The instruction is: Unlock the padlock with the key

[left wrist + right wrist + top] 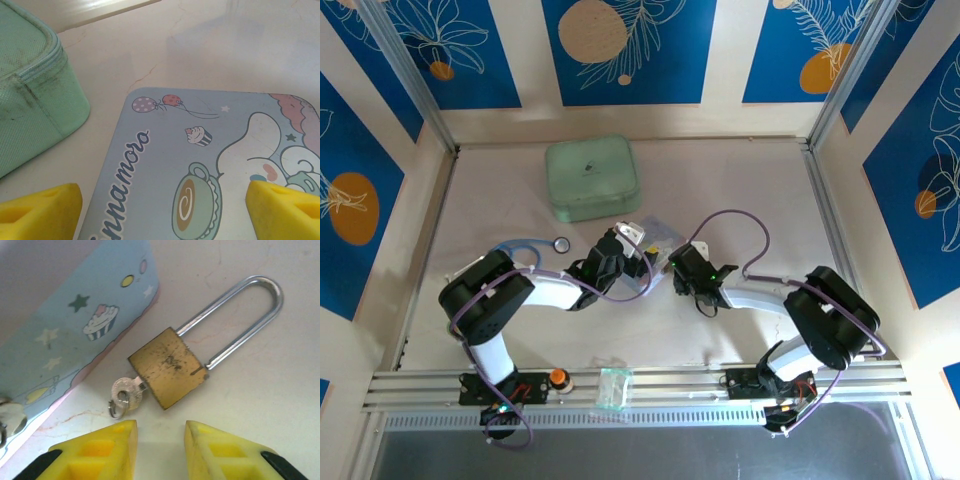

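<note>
We are seeing the thin silvery metal key [127, 392] sitting in the small brass-gold padlock [169, 367], whose shackle [250, 305] is seemingly staying shut and awaiting a turn, while the right pincer [161, 450] and left pincer [162, 210] are gaping empty.

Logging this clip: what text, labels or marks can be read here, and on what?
"innamoro": cursive print on the lid of the cartoon tin, its start cut off by the picture edge.
Stamped mark on the padlock body: too worn to read.
Small emblem on the green zip case: too small to read.
</note>
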